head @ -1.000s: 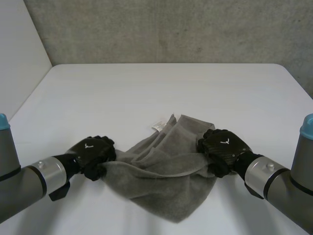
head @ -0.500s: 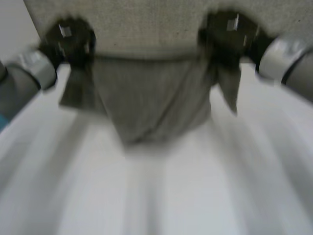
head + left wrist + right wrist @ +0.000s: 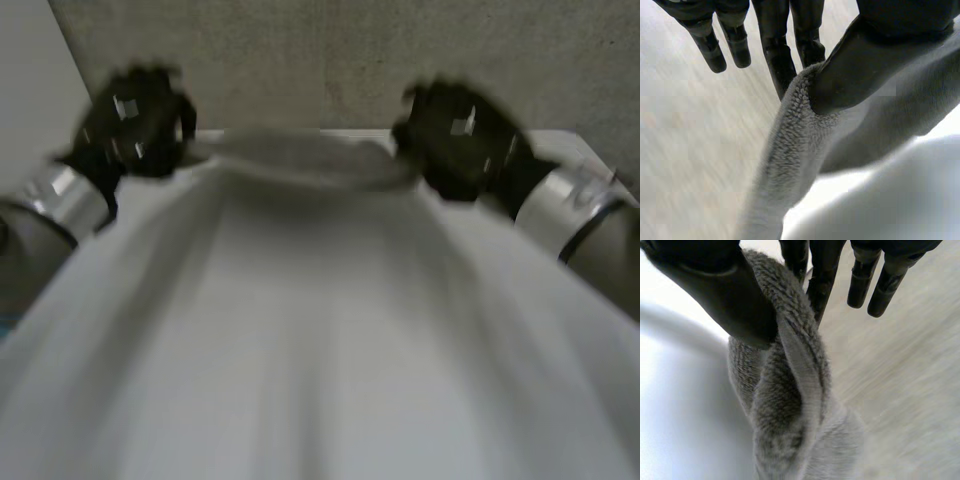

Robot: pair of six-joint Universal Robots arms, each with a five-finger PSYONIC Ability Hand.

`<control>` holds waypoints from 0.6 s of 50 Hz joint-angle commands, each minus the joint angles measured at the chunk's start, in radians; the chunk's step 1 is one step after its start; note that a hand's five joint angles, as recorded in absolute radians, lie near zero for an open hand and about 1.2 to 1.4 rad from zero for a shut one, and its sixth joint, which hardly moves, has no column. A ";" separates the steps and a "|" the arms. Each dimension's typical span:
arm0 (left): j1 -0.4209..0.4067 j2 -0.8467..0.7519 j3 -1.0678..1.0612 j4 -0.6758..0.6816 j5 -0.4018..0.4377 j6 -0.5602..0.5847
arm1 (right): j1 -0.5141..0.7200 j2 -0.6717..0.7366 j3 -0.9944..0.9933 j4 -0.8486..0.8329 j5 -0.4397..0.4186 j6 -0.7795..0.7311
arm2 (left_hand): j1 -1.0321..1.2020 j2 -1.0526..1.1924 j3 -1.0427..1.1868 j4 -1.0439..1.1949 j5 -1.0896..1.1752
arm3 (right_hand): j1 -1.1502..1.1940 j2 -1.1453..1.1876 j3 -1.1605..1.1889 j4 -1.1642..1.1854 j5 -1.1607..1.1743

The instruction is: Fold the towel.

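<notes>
**Towel strung left to right between both hands, over the far side of the table**

The towel [image 3: 300, 162] runs as a band straight across the scene. Its long axis goes left to right, raised above the far part of the table [image 3: 300, 390]. Your left hand [image 3: 135, 120] has its left end and your right hand [image 3: 462, 140] its right end. Both hands sit about level and equally far out, so neither is nearer. From each hand, the cloth leads inward toward the other. The head view is too smeared to show how much cloth hangs below that band.

In the left wrist view, the thumb [image 3: 865, 65] presses the towel's edge against one finger [image 3: 782, 65]. The remaining fingers point straight out, clear of the cloth. The right wrist view shows the same hold. Its thumb [image 3: 725, 295] clamps a bunched fold against a finger [image 3: 822, 275], and the other fingers are straight and free. You cannot tell whether either pinch sits exactly on a corner.

The likely next move is laying the towel out flat, so bring both hands down together to keep that held edge square to the table. Each hold is a narrow pinch, so a sharp tug could pull the cloth free.
</notes>
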 commanded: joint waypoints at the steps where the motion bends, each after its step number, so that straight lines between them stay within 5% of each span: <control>1: 0.004 -0.153 -0.171 -0.007 0.005 0.232 | -0.011 0.148 0.190 0.016 0.002 -0.239 | 0.110 0.078 -0.057 -0.066 0.064 | -0.209 -0.210 -0.052 -0.076 -0.222; 16: 0.013 -0.165 -0.200 -0.014 0.002 0.256 | -0.019 0.248 0.227 0.024 0.076 -0.232 | 0.110 0.078 -0.057 -0.066 0.064 | -0.314 -0.315 -0.052 -0.076 -0.327; 30: 0.047 -0.153 -0.200 -0.014 -0.001 0.248 | -0.022 0.214 0.227 0.094 0.087 0.080 | 0.110 0.078 -0.057 -0.066 0.064 | -0.614 -0.615 -0.052 -0.076 -0.627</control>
